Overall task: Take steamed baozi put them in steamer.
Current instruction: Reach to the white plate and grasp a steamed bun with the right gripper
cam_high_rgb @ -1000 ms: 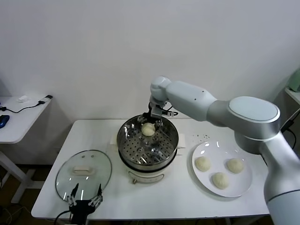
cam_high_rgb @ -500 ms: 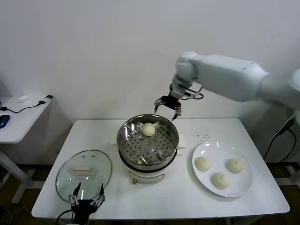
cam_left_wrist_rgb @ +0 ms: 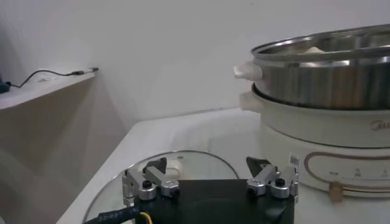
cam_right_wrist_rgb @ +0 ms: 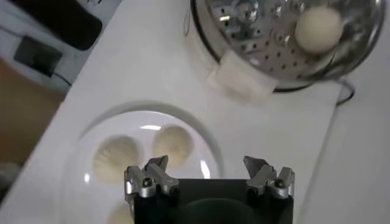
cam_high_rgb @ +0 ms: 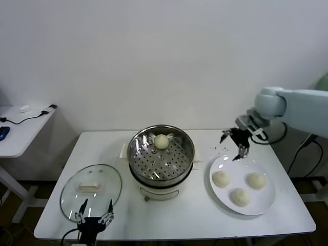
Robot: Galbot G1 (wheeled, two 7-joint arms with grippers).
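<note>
The steel steamer (cam_high_rgb: pixel 161 156) stands mid-table on its white base, and one cream baozi (cam_high_rgb: pixel 162 141) lies on the far side of its perforated tray. It also shows in the right wrist view (cam_right_wrist_rgb: pixel 317 28). Three baozi (cam_high_rgb: pixel 240 196) lie on a white plate (cam_high_rgb: pixel 256 206) at the right; two of them (cam_right_wrist_rgb: pixel 172 142) show fully under the right wrist camera. My right gripper (cam_high_rgb: pixel 234 144) is open and empty, in the air above the plate's far left rim. My left gripper (cam_high_rgb: pixel 94 216) is open and empty at the front left, by the glass lid.
A round glass lid (cam_high_rgb: pixel 91 191) with a white handle lies flat at the table's front left. A side table (cam_high_rgb: pixel 20 128) with cables stands at the far left. The white wall rises behind the table.
My right gripper has left the baozi in the steamer, risen and swung right to above the plate's rim. The left arm has stayed still.
</note>
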